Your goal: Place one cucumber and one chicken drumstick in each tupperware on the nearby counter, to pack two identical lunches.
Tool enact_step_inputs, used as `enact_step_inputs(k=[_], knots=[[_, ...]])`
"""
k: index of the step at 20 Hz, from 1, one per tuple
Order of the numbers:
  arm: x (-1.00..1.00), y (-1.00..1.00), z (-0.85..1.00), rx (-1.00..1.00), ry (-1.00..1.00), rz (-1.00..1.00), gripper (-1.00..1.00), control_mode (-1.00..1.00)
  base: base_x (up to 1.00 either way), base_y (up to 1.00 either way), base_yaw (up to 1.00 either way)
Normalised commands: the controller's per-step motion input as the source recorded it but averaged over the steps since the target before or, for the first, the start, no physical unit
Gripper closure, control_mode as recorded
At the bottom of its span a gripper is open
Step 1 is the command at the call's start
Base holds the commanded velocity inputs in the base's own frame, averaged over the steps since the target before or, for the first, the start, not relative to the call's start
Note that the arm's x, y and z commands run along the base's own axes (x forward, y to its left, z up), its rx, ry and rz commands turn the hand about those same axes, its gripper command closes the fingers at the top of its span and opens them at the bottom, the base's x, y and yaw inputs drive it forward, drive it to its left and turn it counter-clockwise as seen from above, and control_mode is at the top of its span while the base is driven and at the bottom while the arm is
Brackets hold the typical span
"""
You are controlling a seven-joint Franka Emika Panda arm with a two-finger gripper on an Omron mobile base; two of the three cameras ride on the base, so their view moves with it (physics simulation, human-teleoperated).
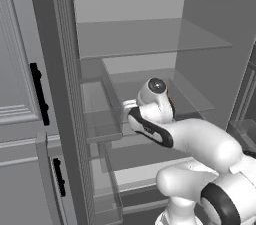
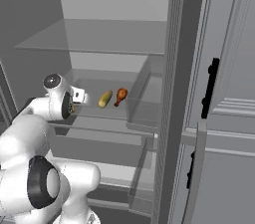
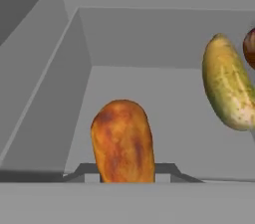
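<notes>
In the hand view a browned chicken drumstick [image 3: 123, 141] stands between my two dark fingertips, and my gripper [image 3: 124, 173] is shut on it. A yellow-green cucumber [image 3: 228, 86] lies to its right on the fridge shelf, with the edge of a second drumstick [image 3: 250, 46] beyond it. The right base view has my gripper [image 2: 81, 97] reaching onto that shelf, left of the cucumber [image 2: 105, 99] and the other drumstick [image 2: 120, 96]. The left base view has my wrist [image 1: 156, 94] over the same shelf. The tupperware and the counter are out of view.
I am inside an open grey fridge. A glass shelf [image 2: 94, 36] hangs above my hand and side walls close in. Door bins [image 2: 144, 103] stand to the right, and others [image 1: 97, 114] to the left. Dark door handles [image 2: 209, 88] flank the opening.
</notes>
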Motion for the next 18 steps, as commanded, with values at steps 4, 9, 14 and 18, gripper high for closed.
enact_step_inputs(k=[4, 9, 14, 18], knots=[[-0.84, -0.2, 0.87, 0.0, 0.05, -0.03, 1.0, -1.0, 0.0, 0.0, 0.0], [-0.98, -0.26, 0.64, 0.02, 0.0, -0.04, 1.0, -1.0, 0.0, 0.0, 0.0], [-0.86, -0.28, 0.74, 0.0, 0.04, -0.05, 1.0, -1.0, 0.0, 0.0, 0.0], [-0.84, -0.35, 0.79, 0.0, 0.1, -0.07, 1.0, -1.0, 0.0, 0.0, 0.0]])
